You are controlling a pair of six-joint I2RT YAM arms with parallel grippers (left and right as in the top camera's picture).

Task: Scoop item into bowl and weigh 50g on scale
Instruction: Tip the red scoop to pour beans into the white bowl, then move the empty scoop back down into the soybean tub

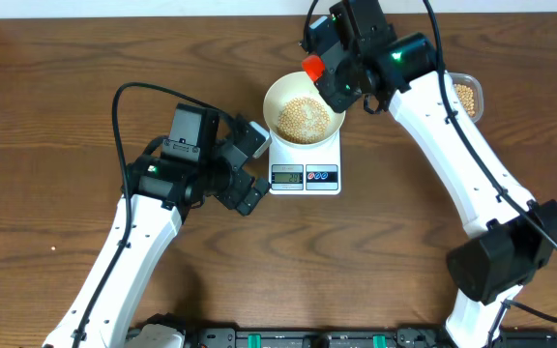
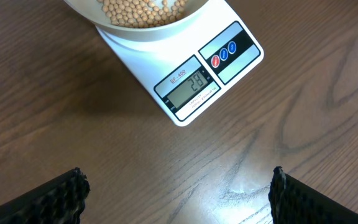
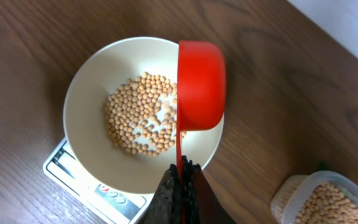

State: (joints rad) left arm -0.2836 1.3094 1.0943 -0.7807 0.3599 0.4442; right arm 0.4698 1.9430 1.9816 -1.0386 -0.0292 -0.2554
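1. While the beans (image 3: 143, 115) lie in a loose heap at the bottom of the white bowl (image 3: 86, 93), note that they cover only the middle of its floor, with bare wall showing all round.
2. Your bowl sits on the platform of the white scale (image 2: 166, 59), which stands flat on the wooden surface (image 1: 56, 145). From overhead the bowl hides only the back part of the scale.
3. Record the display (image 2: 188, 87): it reads 28 in the left wrist view. The red and blue buttons (image 2: 224, 55) sit just beside it on the same front strip.
4. You have the red scoop (image 3: 201, 84) over the bowl's rim, on the side toward the right arm. It is tipped so that its outer shell faces the right wrist camera, and whether anything is inside it cannot be told.
5. Your right tool (image 3: 182, 171) is pinching the scoop's thin handle, with the fingers pressed together on it.
6. Your left tool (image 2: 179, 193) hovers over bare surface near the display end of the scale. Its fingers are spread wide with nothing between them, and it does not touch the scale.
7. Note a clear tub (image 1: 467, 95) holding more beans. It stands on the surface apart from the scale, partly hidden behind the right arm in the overhead view.
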